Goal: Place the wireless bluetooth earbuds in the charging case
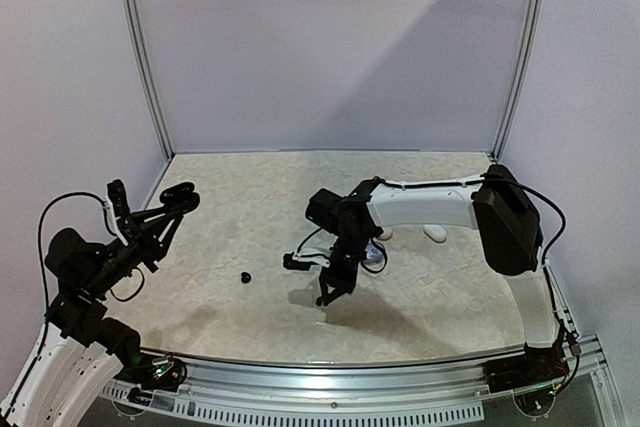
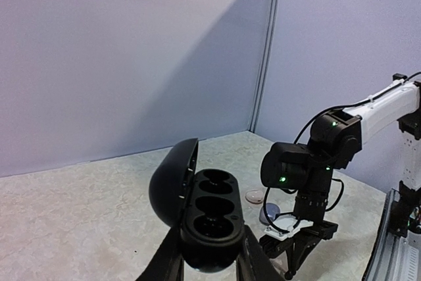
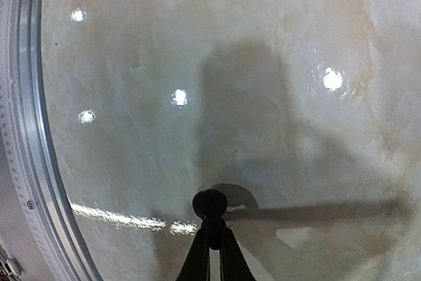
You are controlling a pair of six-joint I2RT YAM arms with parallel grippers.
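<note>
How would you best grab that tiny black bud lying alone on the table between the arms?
Pinch the black earbud across its small body, coming straight down from above. It lies low on the table, apart from everything else, so there is likely room to close on it from both sides.

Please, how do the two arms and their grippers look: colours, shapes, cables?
The right arm and the left arm have white links, black joints and looping black cables. Small green lights glow on the right arm's joints. The left gripper and the right gripper are black, with slim tapering fingers.
</note>
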